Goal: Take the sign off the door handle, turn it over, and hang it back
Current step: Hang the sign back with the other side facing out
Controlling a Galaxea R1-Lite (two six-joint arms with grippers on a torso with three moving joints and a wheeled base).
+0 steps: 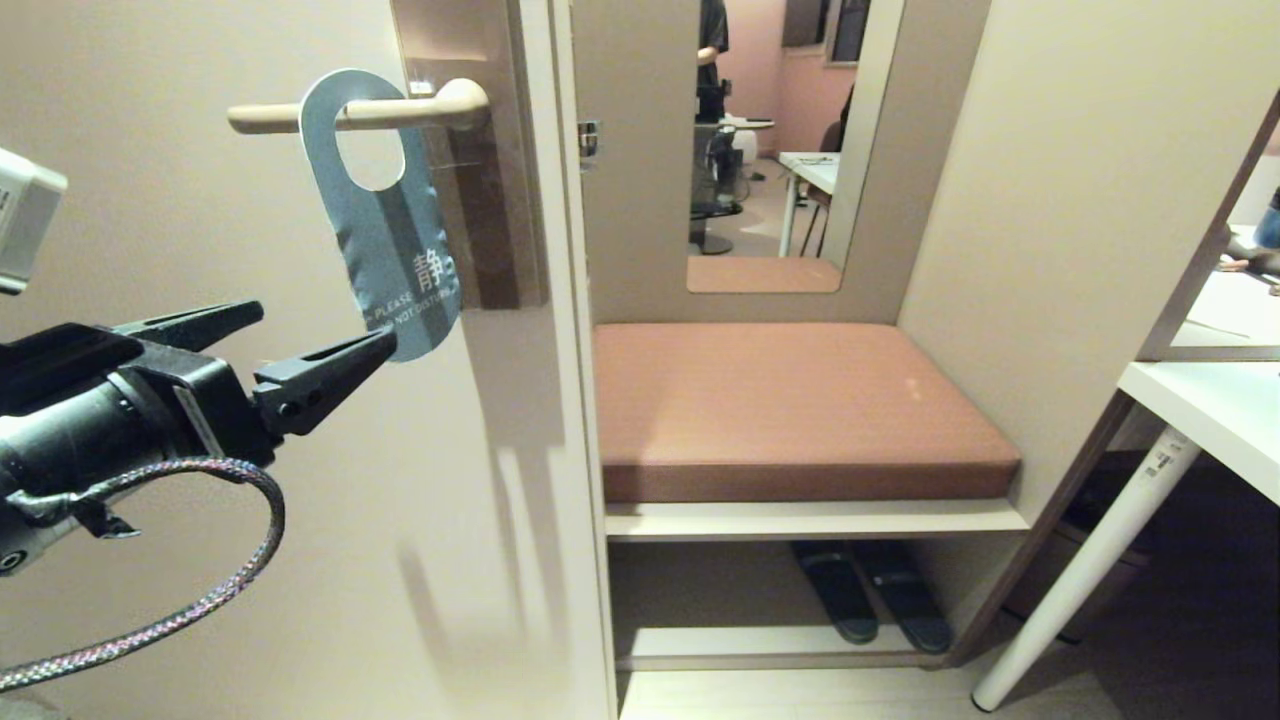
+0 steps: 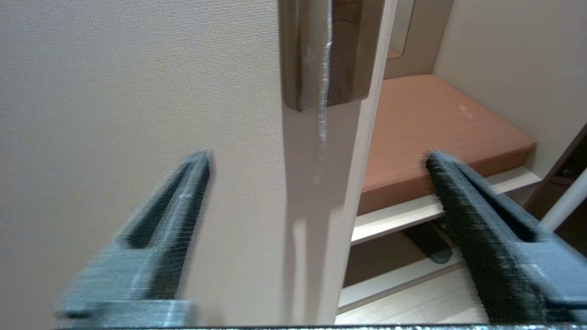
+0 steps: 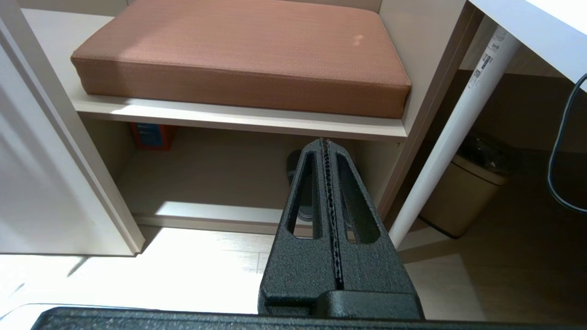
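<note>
The sign (image 1: 395, 250) hangs by its oval hole on the cream door handle (image 1: 440, 105), blue-grey "PLEASE DO NOT DISTURB" face outward, tilted a little. The handle sits on a brown backplate (image 1: 495, 200). My left gripper (image 1: 322, 325) is open, level with the sign's lower end; one fingertip (image 1: 385, 342) overlaps its bottom edge in the head view. In the left wrist view the sign (image 2: 325, 68) shows edge-on ahead of the wide-apart fingers (image 2: 202, 165), with nothing between them. My right gripper (image 3: 324, 141) is shut and empty, parked low toward the shelf.
The door's edge (image 1: 575, 400) stands just right of the handle. Beyond it are a bench with a brown cushion (image 1: 790, 400), a shelf with dark slippers (image 1: 870, 590) and a mirror (image 1: 770, 140). A white table leg (image 1: 1090, 570) and a bin (image 3: 463, 192) stand on the right.
</note>
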